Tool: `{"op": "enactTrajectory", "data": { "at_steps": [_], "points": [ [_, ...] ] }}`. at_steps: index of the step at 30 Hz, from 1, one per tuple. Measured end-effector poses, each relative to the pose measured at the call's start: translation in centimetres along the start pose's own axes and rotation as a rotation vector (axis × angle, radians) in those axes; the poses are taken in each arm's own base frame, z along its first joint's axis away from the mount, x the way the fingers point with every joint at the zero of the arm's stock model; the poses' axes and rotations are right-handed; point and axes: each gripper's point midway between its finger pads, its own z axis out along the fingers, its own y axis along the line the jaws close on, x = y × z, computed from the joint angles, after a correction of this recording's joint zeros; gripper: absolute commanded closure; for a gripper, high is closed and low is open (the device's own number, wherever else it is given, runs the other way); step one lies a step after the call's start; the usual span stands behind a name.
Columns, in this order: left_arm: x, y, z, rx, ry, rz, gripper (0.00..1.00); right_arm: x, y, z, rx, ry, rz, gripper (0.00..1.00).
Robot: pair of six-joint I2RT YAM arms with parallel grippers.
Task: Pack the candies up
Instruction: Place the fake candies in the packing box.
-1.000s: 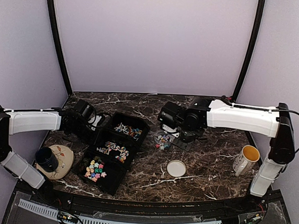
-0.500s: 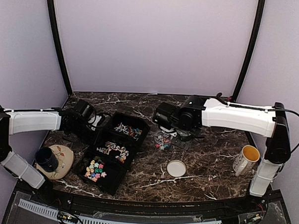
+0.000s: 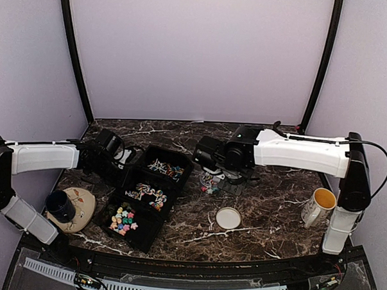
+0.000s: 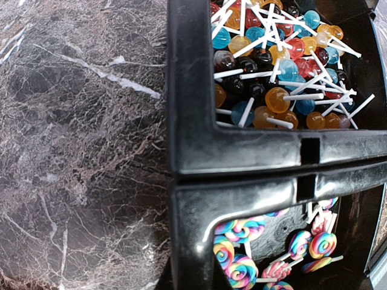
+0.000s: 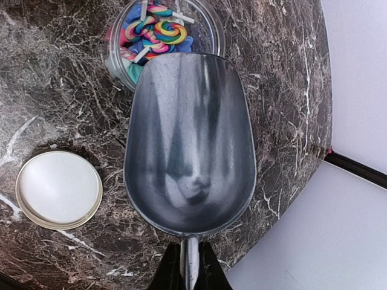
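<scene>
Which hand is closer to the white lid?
Right. The right gripper, holding a scoop, is just behind the lid; the left gripper is far left, by the tray.

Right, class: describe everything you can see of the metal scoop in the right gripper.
The scoop is dull grey metal, with a deep rounded bowl and a thin handle clamped in the right gripper. Its bowl is empty. Its front lip overlaps the clear jar of candies; contact cannot be told.

You get soft, even light with weak shadows. The scoop (image 5: 190, 145) just ahead of your right gripper (image 5: 188, 269) carries dull grey reflections; the overhead picture is grainy.
</scene>
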Motion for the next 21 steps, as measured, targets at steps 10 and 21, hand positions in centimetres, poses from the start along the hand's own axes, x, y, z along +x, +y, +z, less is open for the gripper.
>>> {"op": "enactTrajectory", "data": {
  "at_steps": [10,21],
  "points": [
    [0.0,0.0,0.0,0.000,0.000,0.000,1.00,-1.2,0.2,0.4,-0.001,-0.006,-0.034,1.00],
    [0.0,0.0,0.0,0.000,0.000,0.000,1.00,-2.8,0.7,1.7,0.017,0.006,-0.061,1.00]
  ]
}}
